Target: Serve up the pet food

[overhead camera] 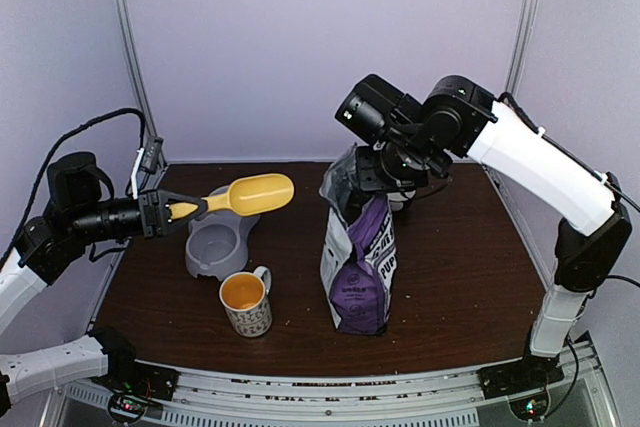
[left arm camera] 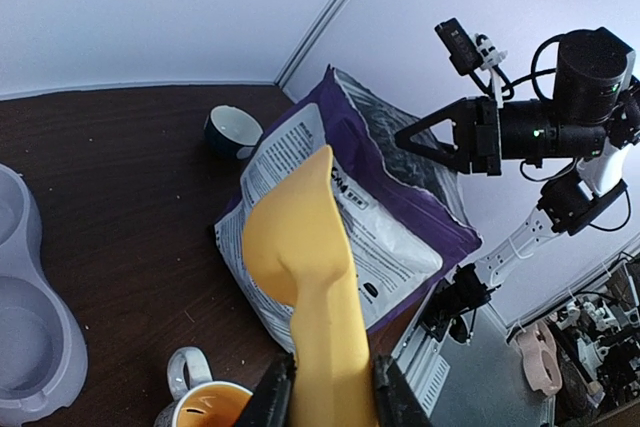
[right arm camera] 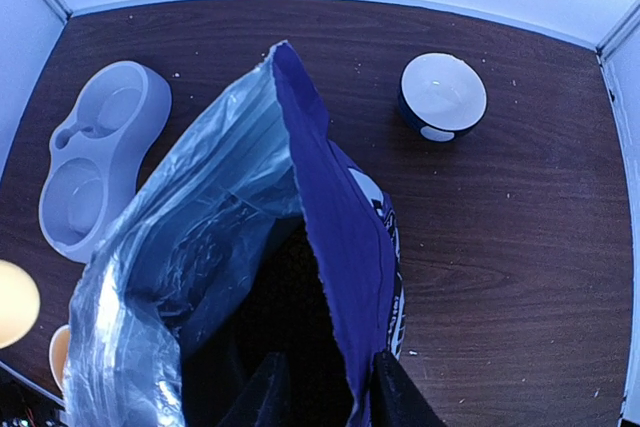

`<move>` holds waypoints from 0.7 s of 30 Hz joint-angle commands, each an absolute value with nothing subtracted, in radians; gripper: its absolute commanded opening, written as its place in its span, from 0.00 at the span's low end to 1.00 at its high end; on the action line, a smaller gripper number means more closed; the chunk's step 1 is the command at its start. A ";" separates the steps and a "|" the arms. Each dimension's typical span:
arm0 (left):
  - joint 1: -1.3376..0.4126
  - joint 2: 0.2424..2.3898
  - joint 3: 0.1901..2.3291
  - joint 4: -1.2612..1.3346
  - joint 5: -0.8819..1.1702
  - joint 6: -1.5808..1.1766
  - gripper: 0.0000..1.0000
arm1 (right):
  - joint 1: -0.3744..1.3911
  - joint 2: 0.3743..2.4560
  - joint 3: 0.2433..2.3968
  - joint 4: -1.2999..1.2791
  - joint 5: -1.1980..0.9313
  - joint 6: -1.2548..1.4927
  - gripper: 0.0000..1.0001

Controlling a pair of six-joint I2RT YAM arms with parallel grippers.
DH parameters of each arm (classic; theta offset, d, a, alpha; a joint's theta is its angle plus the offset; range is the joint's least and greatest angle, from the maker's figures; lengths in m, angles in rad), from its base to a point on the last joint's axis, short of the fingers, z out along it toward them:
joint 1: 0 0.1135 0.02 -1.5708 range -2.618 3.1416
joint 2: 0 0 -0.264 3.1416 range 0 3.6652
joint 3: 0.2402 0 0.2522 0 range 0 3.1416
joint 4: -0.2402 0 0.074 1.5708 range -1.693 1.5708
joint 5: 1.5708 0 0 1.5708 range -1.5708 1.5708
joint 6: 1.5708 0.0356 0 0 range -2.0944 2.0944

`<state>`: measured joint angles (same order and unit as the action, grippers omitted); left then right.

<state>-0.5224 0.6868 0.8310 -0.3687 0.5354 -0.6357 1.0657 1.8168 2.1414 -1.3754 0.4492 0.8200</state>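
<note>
Right jaws astride purple bag (right arm camera: 340, 217) rim, interior too dark.

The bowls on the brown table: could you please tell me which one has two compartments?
The pale grey plastic feeder beside the orange-lined mug: it has two round wells, while the small dark blue, white-lined bowl has only one.

The tall purple pet-food bag (overhead camera: 358, 267) blocks centre frame; the patterned ceramic mug (overhead camera: 245, 304) crowds lower left; the brown table (overhead camera: 460, 277) lies open at right.
</note>
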 commanded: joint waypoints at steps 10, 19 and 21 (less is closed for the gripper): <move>-0.518 0.687 0.872 -0.349 0.578 -0.626 0.01 | 1.040 1.795 2.165 -1.396 0.526 0.802 0.00; -0.518 0.624 0.876 -0.374 0.524 -0.722 0.01 | 0.994 1.708 2.140 -1.266 0.541 0.633 0.00; -0.518 0.604 0.862 -0.377 0.507 -0.758 0.01 | 0.975 1.677 2.130 -1.228 0.528 0.582 0.00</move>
